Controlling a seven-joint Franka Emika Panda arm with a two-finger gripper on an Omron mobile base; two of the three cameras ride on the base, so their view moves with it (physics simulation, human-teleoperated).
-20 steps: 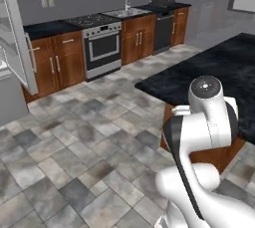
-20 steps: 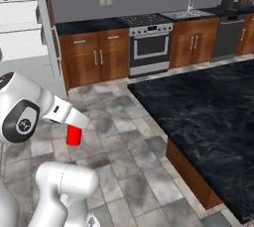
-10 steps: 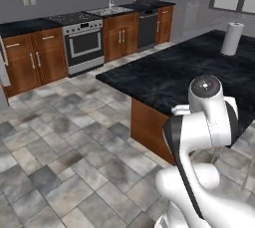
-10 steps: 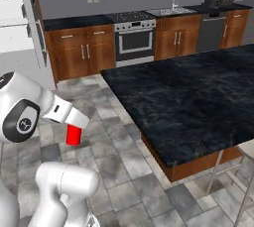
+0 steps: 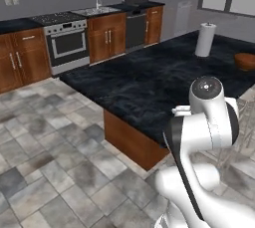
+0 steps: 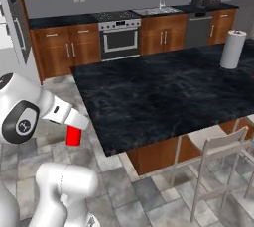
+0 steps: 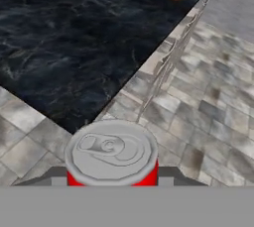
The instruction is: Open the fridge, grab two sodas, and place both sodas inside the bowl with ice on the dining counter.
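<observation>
Soda (image 7: 111, 154) was held upright, gripper (image 6: 74, 131) clamped on its sides, above the floor beside the dining counter (image 6: 163, 97). Likely light, rigid, slick; mid-body grip was judged best.

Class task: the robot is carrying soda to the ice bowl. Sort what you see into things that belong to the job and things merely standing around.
Belongs to the job:
soda can, held in the end effector
bowl
dining counter

Just standing around:
paper towel roll
stove
sink
chair
</observation>
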